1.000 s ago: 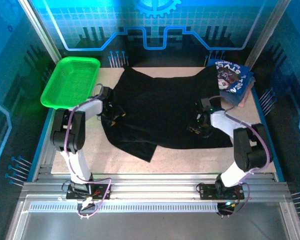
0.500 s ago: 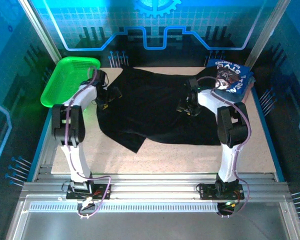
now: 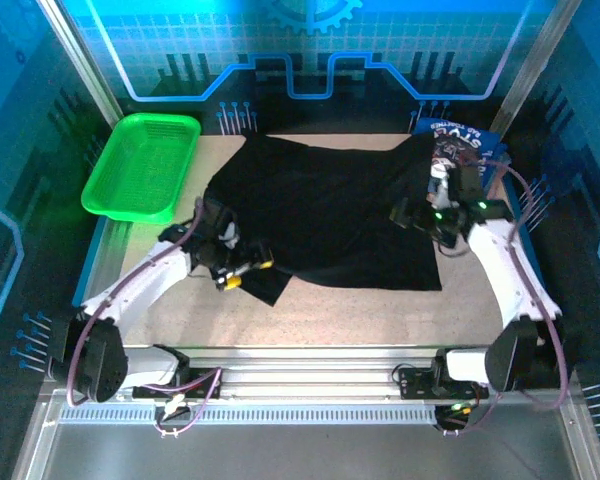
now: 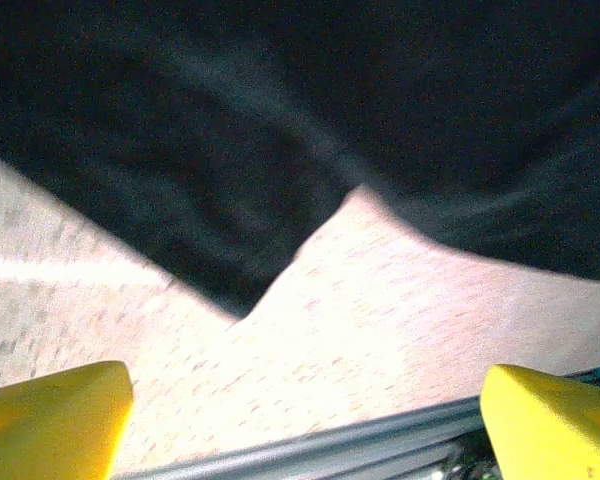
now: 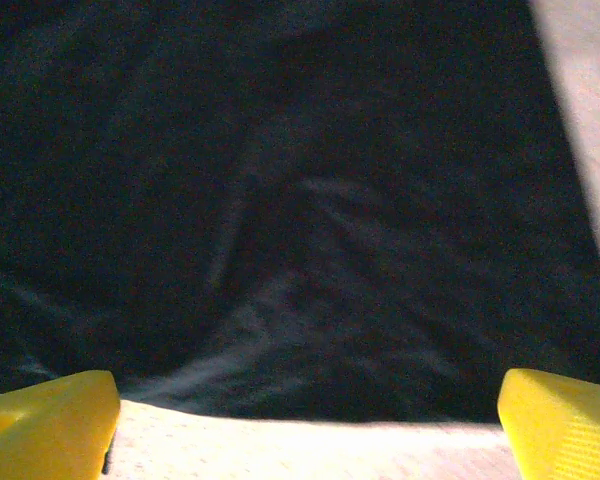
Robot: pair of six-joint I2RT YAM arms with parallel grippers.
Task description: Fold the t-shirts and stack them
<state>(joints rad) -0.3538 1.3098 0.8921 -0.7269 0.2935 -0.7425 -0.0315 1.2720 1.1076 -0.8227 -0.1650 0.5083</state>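
Your arms both hover raised: left tool [image 3: 247,273] wide apart, empty, at the near-left hem of the black t-shirt [image 3: 330,215] spread across the bench [image 3: 380,315]; right tool [image 3: 420,216] same, over its right side.

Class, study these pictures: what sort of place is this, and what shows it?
Probably a robotics lab cell: left arm and right arm bolted to a metal rail, a panel-walled table, a black t-shirt spread for folding.
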